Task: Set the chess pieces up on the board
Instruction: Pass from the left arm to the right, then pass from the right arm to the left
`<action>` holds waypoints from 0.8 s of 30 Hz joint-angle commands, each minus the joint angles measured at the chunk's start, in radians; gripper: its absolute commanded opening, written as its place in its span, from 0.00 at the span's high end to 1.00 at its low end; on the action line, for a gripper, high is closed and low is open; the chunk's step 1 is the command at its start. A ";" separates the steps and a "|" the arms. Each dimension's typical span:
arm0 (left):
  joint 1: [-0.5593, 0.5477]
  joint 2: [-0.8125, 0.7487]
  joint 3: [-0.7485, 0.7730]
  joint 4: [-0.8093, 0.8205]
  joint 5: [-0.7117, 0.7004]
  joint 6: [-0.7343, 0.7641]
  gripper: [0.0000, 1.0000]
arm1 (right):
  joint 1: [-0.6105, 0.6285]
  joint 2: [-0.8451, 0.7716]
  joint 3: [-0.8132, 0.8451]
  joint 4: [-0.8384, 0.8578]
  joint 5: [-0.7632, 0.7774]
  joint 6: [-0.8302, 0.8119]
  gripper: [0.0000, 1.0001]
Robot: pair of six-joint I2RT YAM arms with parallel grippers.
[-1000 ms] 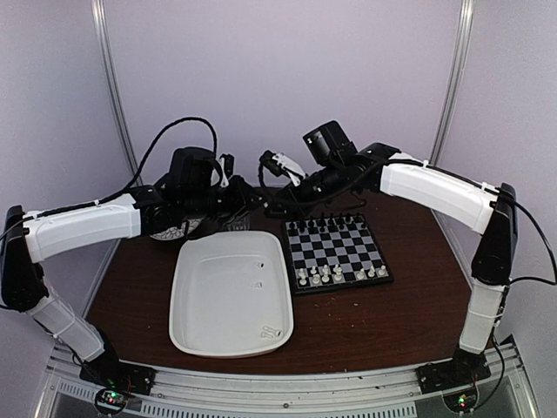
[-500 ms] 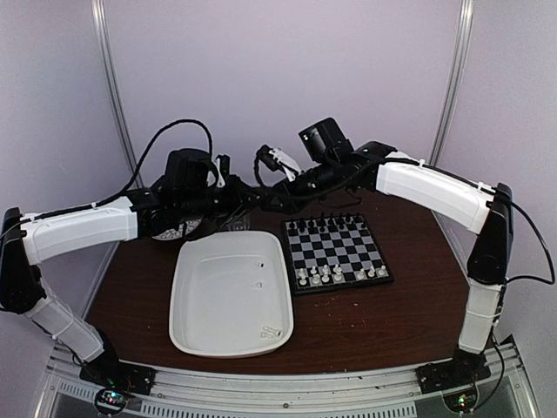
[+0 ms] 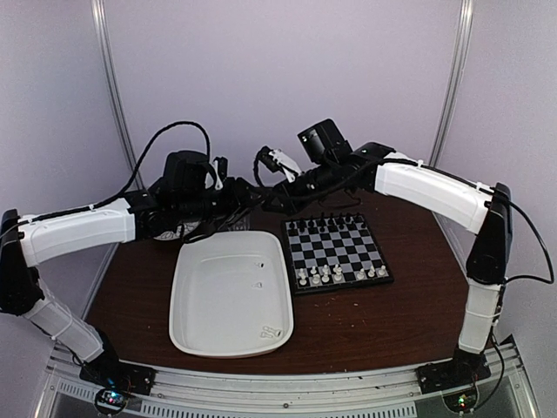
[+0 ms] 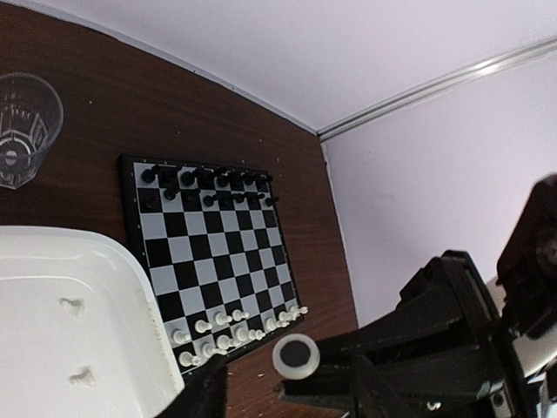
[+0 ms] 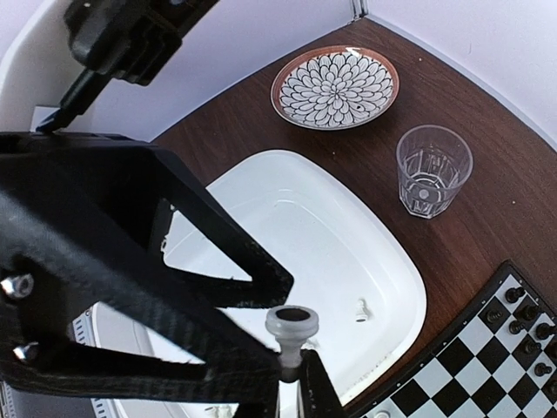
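the left arm (image 3: 78, 231) and right arm (image 3: 426, 187), white shells on black joints, meet above the far side of a dark brown wood-grain surface (image 3: 409, 305). below them lies a smooth, glossy white oblong tray (image 3: 209, 296) with rounded corners. just beside it on the right is the flat square board (image 3: 336, 249), black and pale checks inside a thin black rim. a round plate (image 5: 335, 87) with a black petal pattern and a clear faceted tumbler (image 5: 432, 170) stand beyond the tray. black chessmen (image 3: 326, 225) line the board's far edge; white chessmen (image 3: 335, 275) crowd its near rows, and a few more lie in the tray. the right claw (image 5: 287, 387) is pinched on one white chessman (image 5: 291, 324), round dark-centred base showing, held in the air above the tray's far end. the left claw (image 3: 246, 195) sits close beside it; how far open it is cannot be told.
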 commanded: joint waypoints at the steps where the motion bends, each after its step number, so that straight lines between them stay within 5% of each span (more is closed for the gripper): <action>1: 0.007 -0.068 -0.005 -0.045 -0.038 0.057 0.44 | -0.007 -0.014 -0.018 0.023 0.029 -0.018 1.00; 2: 0.008 -0.080 0.000 -0.067 -0.052 0.082 0.36 | -0.012 -0.023 -0.032 0.018 0.029 -0.030 1.00; 10: 0.029 -0.167 0.022 -0.263 -0.226 0.314 0.31 | -0.060 -0.052 -0.012 -0.314 0.098 -0.370 1.00; 24: 0.059 -0.228 -0.042 -0.345 -0.322 0.448 0.31 | -0.070 -0.060 -0.034 -0.781 0.722 -1.019 1.00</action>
